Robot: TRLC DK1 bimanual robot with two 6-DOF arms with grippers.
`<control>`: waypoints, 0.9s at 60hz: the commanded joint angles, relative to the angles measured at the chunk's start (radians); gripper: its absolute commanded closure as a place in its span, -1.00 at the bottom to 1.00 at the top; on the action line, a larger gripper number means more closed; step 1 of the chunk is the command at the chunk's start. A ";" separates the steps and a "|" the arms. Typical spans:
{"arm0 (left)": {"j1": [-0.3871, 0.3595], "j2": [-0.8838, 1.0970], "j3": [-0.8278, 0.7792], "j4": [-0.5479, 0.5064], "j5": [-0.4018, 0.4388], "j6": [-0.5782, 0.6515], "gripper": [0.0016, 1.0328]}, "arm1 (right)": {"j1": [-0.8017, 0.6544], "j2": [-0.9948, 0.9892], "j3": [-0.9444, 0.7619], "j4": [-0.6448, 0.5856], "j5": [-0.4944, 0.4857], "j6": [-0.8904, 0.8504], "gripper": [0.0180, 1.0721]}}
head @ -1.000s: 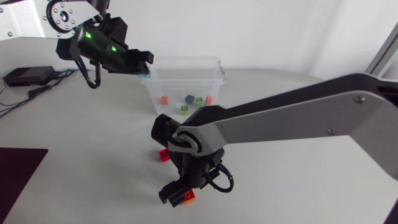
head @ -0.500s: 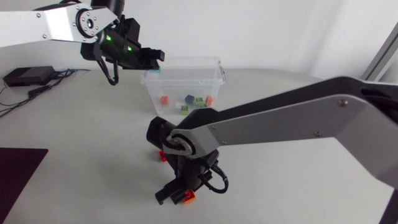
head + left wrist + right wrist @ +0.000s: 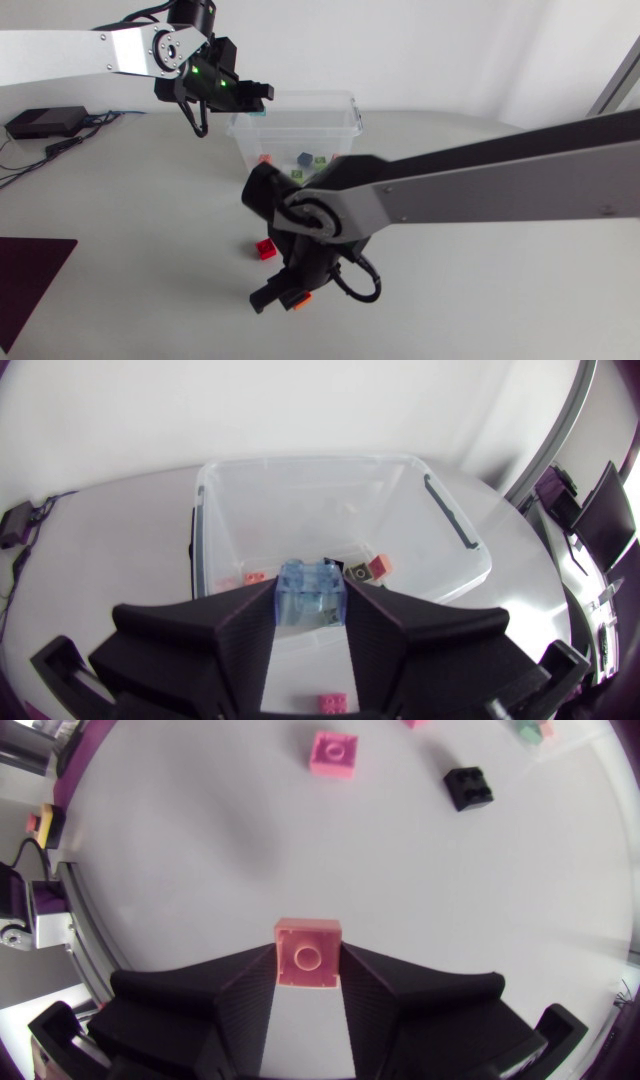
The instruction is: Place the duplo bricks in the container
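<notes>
From where I stand, the left arm (image 3: 70, 50) comes in over the far left of the table (image 3: 120, 220). The left gripper (image 3: 255, 95) hangs above the left rim of the clear container (image 3: 345, 100), which sits toward the table's far edge, about midway along it. Its two fingers are clamped on a pale blue brick (image 3: 311, 592), one on each side, and the brick hangs over the open tub. Several small bricks (image 3: 304, 158) already lie on the container's floor, orange, blue and green among them. The right arm (image 3: 500, 185) stretches across from the right side, past the middle, and bends down toward the table's near side. The right gripper (image 3: 282, 298) is closed on an orange-red brick (image 3: 307, 953), hollow underside facing the camera, held over bare tabletop. A loose red brick (image 3: 264, 248) lies on the table between that gripper and the container, apart from both. A black brick (image 3: 469, 787) lies near it, ahead of the right gripper. A dark mat (image 3: 30, 270) covers the table's near left corner.
</notes>
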State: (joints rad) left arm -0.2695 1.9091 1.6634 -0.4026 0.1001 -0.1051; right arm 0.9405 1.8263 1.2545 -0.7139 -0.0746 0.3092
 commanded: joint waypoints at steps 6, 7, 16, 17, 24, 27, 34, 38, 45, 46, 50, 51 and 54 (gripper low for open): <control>-0.016 0.054 0.039 0.084 -0.037 -0.030 -0.10 | -0.088 -0.134 -0.033 0.001 0.009 -0.042 0.45; -0.017 0.054 0.038 0.090 -0.043 -0.030 -0.14 | -0.092 -0.142 -0.033 0.002 0.009 -0.047 0.45; -0.028 0.041 -0.019 0.212 -0.099 -0.031 -0.75 | -0.149 -0.236 -0.032 0.025 0.009 -0.088 0.45; -0.028 0.036 -0.028 0.223 -0.100 -0.031 -0.77 | -0.158 -0.242 -0.029 0.028 0.009 -0.091 0.45; -0.027 -0.036 -0.105 0.277 -0.111 -0.027 -0.79 | -0.236 -0.292 -0.006 0.064 0.012 -0.127 0.45; -0.027 -0.076 -0.145 0.281 -0.111 -0.016 -0.79 | -0.270 -0.305 0.003 0.087 0.021 -0.145 0.45; -0.036 -0.216 -0.280 0.281 -0.105 0.070 -0.78 | -0.348 -0.321 0.025 0.159 0.022 -0.182 0.45; -0.039 -0.292 -0.363 0.265 -0.076 0.120 -0.78 | -0.384 -0.321 0.036 0.208 0.015 -0.203 0.45; -0.039 -0.392 -0.493 0.226 -0.019 0.206 -0.78 | -0.427 -0.303 0.057 0.281 -0.004 -0.226 0.45; -0.039 -0.403 -0.508 0.219 -0.011 0.223 -0.78 | -0.430 -0.300 0.062 0.291 -0.007 -0.226 0.45; -0.039 -0.436 -0.579 0.205 0.009 0.275 -0.78 | -0.451 -0.280 0.079 0.338 -0.028 -0.232 0.45; -0.039 -0.438 -0.584 0.205 0.012 0.277 -0.78 | -0.453 -0.277 0.083 0.346 -0.028 -0.232 0.45; -0.039 -0.447 -0.623 0.189 0.033 0.315 -0.77 | -0.454 -0.256 0.098 0.367 -0.028 -0.234 0.45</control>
State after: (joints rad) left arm -0.3035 1.4734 1.1130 -0.1871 0.1116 0.1387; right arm 0.4950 1.5276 1.3113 -0.3786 -0.0940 0.0967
